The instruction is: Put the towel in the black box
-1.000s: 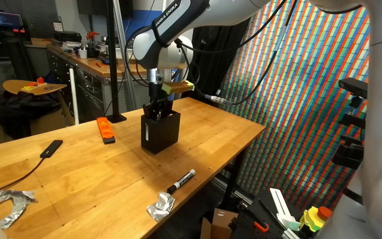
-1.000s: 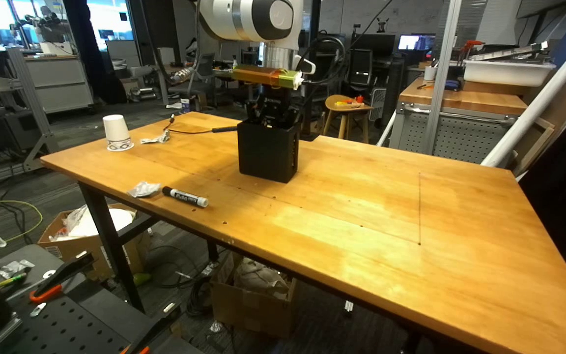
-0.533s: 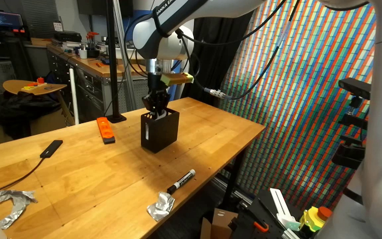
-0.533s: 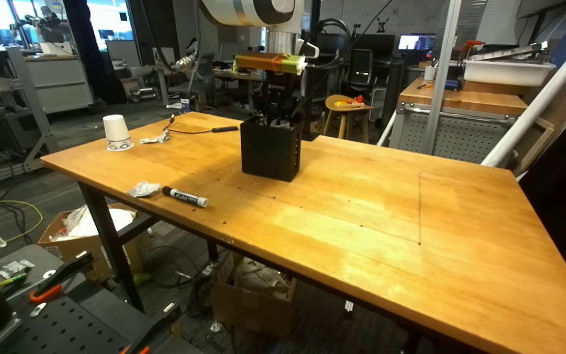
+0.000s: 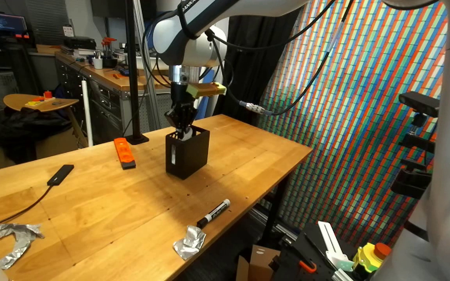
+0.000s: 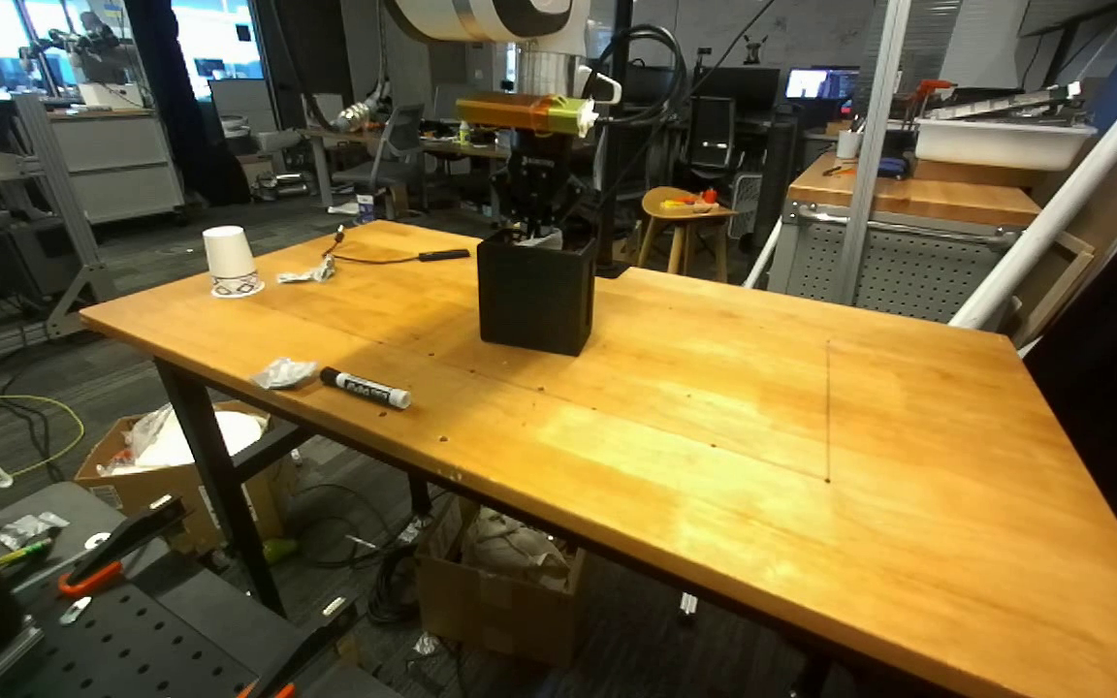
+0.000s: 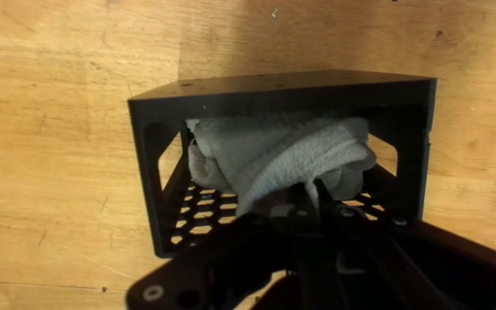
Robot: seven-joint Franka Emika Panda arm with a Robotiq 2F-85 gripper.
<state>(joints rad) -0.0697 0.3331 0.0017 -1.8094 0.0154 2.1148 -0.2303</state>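
Black and open-topped, the honeycomb-perforated box is standing upright; in an exterior view the edge of the wooden tabletop is running at six o'clock, open surface stretching toward four. In the wrist view the Robotiq gripper is pinching the towel, jaws almost together; its bulk is lying inside the box, toward eleven o'clock. The cloth is looking pale, soft and rumpled.
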